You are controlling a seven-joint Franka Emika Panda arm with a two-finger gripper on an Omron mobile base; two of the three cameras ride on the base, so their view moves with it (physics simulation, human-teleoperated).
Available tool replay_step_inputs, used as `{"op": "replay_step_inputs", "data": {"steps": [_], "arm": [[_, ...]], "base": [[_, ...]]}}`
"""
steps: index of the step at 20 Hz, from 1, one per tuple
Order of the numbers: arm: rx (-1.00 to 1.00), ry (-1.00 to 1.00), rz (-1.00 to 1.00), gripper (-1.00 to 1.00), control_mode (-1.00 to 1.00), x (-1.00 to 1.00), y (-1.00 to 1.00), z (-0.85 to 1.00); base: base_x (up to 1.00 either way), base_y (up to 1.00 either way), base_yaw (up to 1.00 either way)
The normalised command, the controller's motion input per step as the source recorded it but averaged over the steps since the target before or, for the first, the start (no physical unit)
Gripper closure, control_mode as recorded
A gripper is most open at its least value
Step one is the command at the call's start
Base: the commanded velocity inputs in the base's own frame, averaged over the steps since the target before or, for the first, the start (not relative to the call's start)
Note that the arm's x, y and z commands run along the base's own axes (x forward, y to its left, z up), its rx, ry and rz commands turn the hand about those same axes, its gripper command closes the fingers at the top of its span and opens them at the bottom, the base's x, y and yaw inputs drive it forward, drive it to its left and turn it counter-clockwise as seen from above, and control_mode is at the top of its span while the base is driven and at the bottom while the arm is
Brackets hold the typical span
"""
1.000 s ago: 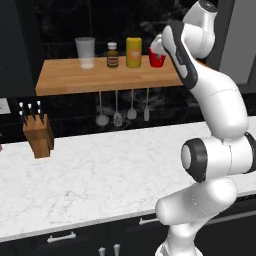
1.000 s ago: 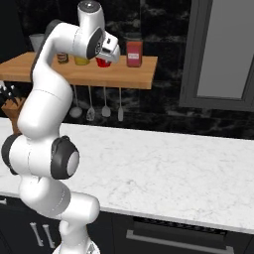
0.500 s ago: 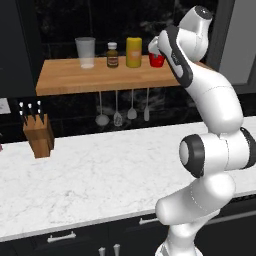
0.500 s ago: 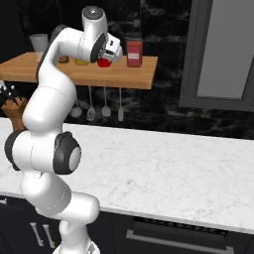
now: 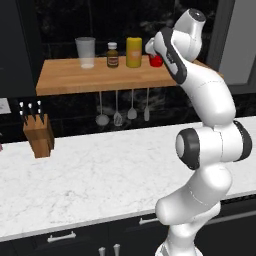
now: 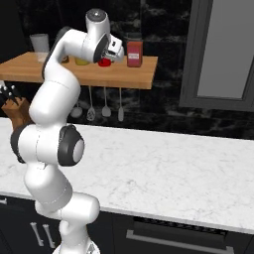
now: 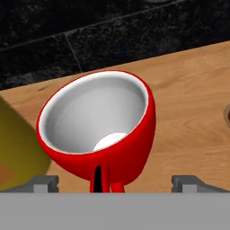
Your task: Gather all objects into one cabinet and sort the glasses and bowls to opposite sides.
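A glossy red mug with a white inside stands on the wooden plank shelf. It is just right of a yellow canister, and its handle points toward the hand camera. The red mug is partly hidden behind my hand; in the right base view the mug peeks out below the wrist. My gripper is open, with one fingertip on each side of the mug and not touching it. My gripper hovers at shelf height. The orange mug and both bowls are out of view.
On the shelf also stand a clear cup, a brown bottle and a red-labelled jar. Utensils hang under it. A knife block sits on the marble counter. A grey panel in a dark frame is to the right.
The arm has stretched a little further toward the shelf, bringing the open gripper closer around the red mug. The mug has not moved.
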Motion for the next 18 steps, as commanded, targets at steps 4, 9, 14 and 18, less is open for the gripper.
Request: {"op": "replay_step_inputs", "data": {"steps": [4, 9, 14, 18], "arm": [[0.00, 0.00, 0.00, -1.00, -1.00, 0.03, 0.00, 0.00], [0.00, -0.03, 0.00, -1.00, -1.00, -0.27, 0.00, 0.05], [0.00, 0.00, 0.00, -1.00, -1.00, 0.00, 0.00, 0.00], [0.00, 0.00, 0.00, -1.00, -1.00, 0.06, 0.00, 0.00]], "base": [[0.00, 0.00, 0.00], [0.00, 0.00, 0.00], [0.00, 0.00, 0.00], [0.00, 0.00, 0.00]]}}
